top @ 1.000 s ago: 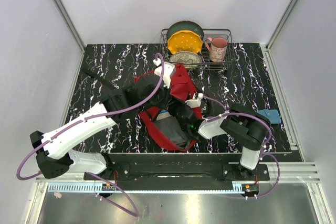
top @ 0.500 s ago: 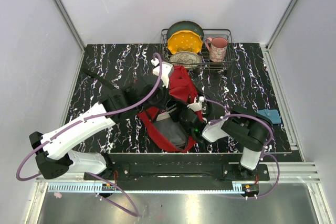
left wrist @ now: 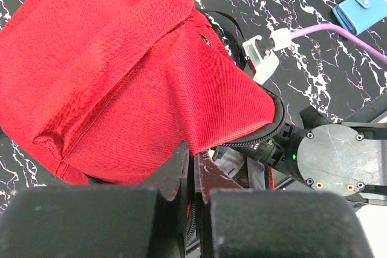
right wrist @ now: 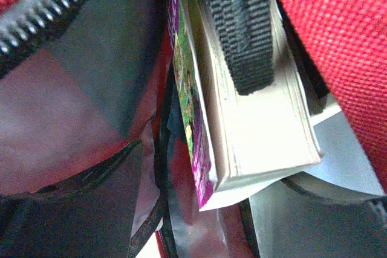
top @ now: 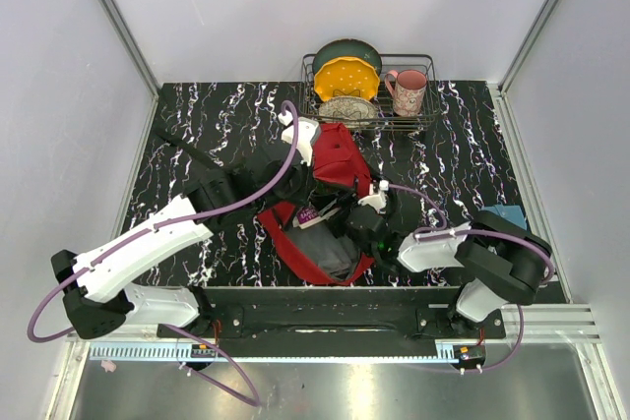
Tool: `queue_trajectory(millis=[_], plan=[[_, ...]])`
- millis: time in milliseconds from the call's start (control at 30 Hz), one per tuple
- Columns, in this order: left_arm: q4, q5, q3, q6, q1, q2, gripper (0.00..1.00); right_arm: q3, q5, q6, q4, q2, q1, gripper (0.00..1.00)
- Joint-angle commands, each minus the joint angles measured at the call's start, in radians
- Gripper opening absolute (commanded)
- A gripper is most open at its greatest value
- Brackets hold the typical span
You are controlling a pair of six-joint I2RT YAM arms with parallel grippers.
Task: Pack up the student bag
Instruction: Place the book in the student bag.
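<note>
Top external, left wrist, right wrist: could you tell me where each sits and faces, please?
Top external: above, behind the bases, facing down on the student bag; both arms show.
Left wrist: above its red flap, facing down; left gripper at bottom.
Right wrist: inside the bag, facing a book; fingers unclear.
Top and left wrist share blue pouch.

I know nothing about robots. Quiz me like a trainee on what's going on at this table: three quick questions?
1. True or false: the pink mug stands inside the wire rack.
2. What is the right gripper closing on in the mouth of the student bag? A) a book B) a plate C) a wallet
3. Fill in: the ___ gripper holds up the bag's red flap.

Key: 1. True. 2. A. 3. The left gripper.
</note>
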Motion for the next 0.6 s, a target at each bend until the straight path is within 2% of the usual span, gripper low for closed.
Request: queue_trajectory(millis=[0,33,100,133,267,333,500,567], plan=[[0.093,-0.016,0.017,-0.010,0.004,-0.047,0.00,-0.017,-0.028,0.034,-0.084,-0.059,0.004,0.68],[0.093,-0.018,0.017,-0.011,0.004,-0.047,0.00,-0.019,-0.036,0.039,-0.075,-0.059,0.004,0.59],[0.093,-0.016,0.019,-0.008,0.005,-0.045,0.00,-0.031,-0.043,0.042,-0.073,-0.065,0.007,0.49],[0.093,-0.013,0.020,-0.010,0.005,-0.045,0.00,-0.037,-0.040,0.034,-0.059,-0.070,0.019,0.27],[0.096,-0.018,0.015,-0.011,0.005,-0.049,0.00,-0.078,0.000,0.066,-0.026,-0.080,0.037,0.03],[0.096,-0.013,0.017,-0.013,0.005,-0.047,0.00,-0.068,0.033,0.080,-0.018,-0.074,0.036,0.00],[0.099,0.010,0.020,-0.019,0.005,-0.045,0.00,0.093,0.191,0.046,-0.055,-0.005,0.037,0.00],[0.099,0.022,0.023,-0.020,0.005,-0.052,0.00,0.151,0.249,0.077,-0.052,0.045,0.034,0.05]])
